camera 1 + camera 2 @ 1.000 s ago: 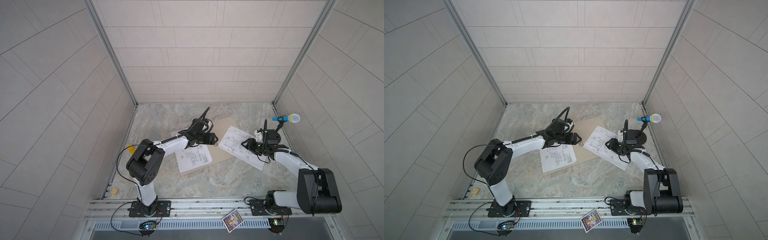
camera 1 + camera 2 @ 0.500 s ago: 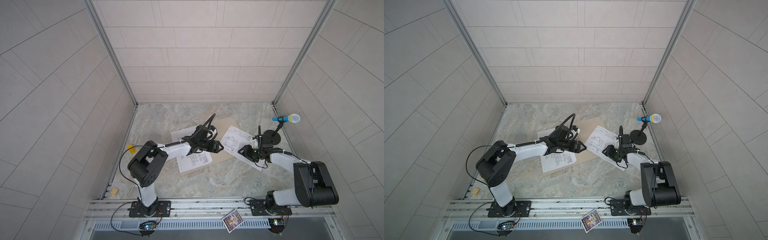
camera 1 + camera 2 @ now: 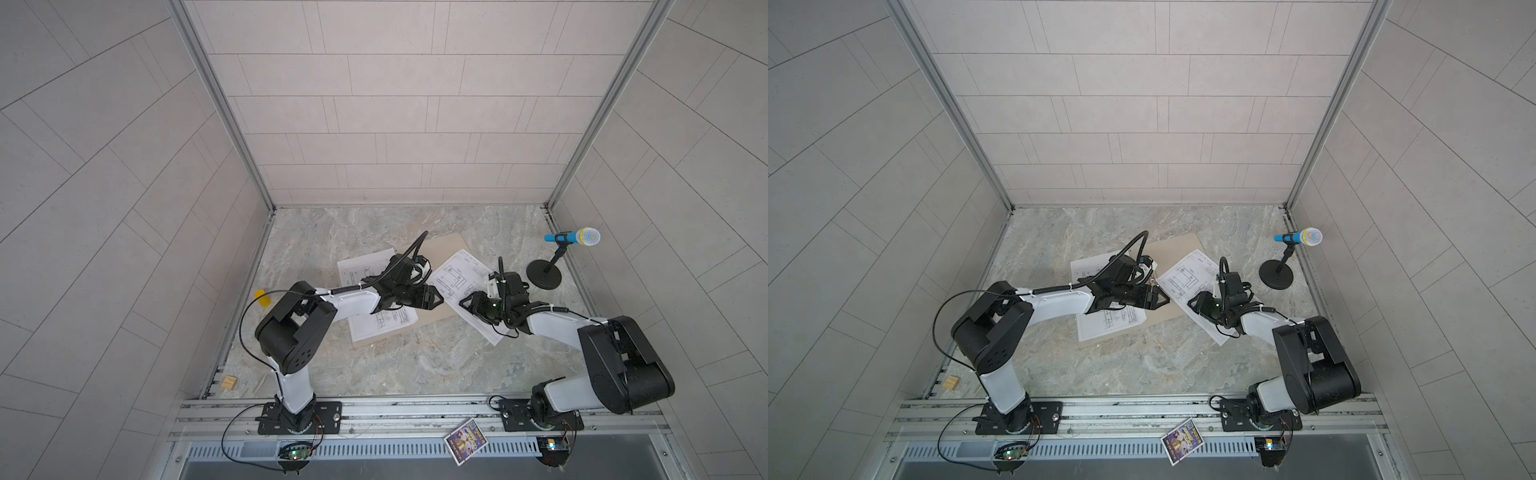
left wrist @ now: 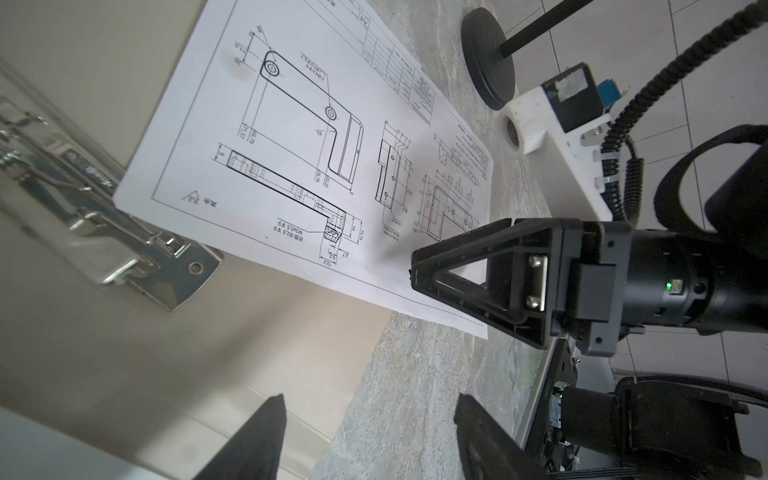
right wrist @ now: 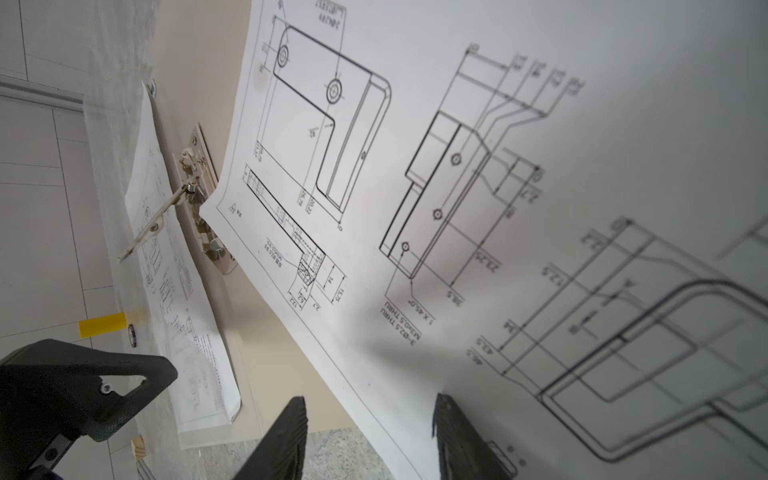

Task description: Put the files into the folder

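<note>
Both arms have swung inward: in a top view the left fingers (image 3: pixel 435 297) and right fingers (image 3: pixel 467 302) nearly meet over the open folder (image 3: pixel 442 245), which lies on the desk (image 3: pixel 415 365) partly under the left file (image 3: pixel 357 270) and right file (image 3: pixel 453 270). Left wrist view: the left fingers stand wide apart, empty, near the folder's metal clip (image 4: pixel 104 232). Right wrist view: the right fingers are half parted at the right file's edge, clamping nothing.

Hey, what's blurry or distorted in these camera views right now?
Right wrist view: the drawing sheet is sharp far off, blurred nearest the lens. Left wrist view: the metal clip is soft, the sheet crisp. Both top views: sharp, evenly lit, walls splayed by the wide lens.
</note>
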### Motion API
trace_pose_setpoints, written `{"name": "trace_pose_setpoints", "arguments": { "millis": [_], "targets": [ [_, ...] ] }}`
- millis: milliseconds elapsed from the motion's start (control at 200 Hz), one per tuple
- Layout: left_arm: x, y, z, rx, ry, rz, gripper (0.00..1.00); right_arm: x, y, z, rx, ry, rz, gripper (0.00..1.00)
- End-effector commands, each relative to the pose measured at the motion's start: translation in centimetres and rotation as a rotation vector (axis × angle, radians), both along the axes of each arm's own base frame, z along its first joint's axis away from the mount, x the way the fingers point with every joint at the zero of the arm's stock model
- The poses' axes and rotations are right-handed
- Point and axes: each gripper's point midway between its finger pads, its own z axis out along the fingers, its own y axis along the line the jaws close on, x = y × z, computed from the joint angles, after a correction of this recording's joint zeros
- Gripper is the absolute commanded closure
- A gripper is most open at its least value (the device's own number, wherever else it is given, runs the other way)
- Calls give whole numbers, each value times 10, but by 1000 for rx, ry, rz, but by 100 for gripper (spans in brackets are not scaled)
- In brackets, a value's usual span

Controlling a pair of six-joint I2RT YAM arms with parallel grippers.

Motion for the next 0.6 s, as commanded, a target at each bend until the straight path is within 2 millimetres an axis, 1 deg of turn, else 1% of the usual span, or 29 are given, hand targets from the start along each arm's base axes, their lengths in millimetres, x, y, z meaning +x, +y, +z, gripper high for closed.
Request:
{"name": "trace_pose_setpoints", "arguments": {
  "millis": [0, 110, 190, 285, 380, 505, 595],
  "targets": [
    [-1, 6, 8, 2, -30, 5, 30, -33, -3, -27, -23, 155, -51, 49],
    [-1, 12, 11, 7, -43, 21, 30, -36, 8, -20, -8, 134, -60, 49],
    [-5, 14, 11, 7, -38, 18, 30, -36, 16, -13, 15, 110, -69, 49],
    [-10, 17, 6, 13, -16, 13, 30, -36, 17, -4, 20, 93, -70, 48],
    [-15, 15, 6, -4, 2, 9, 30, -29, 3, 10, -36, 51, -82, 44],
    [-15, 11, 8, -20, 13, 19, 30, -14, -16, 35, -77, -29, -77, 41],
    [-15, 6, 5, -13, 27, 22, 31, -3, -37, 51, -175, -98, -85, 39]
  ]
}}
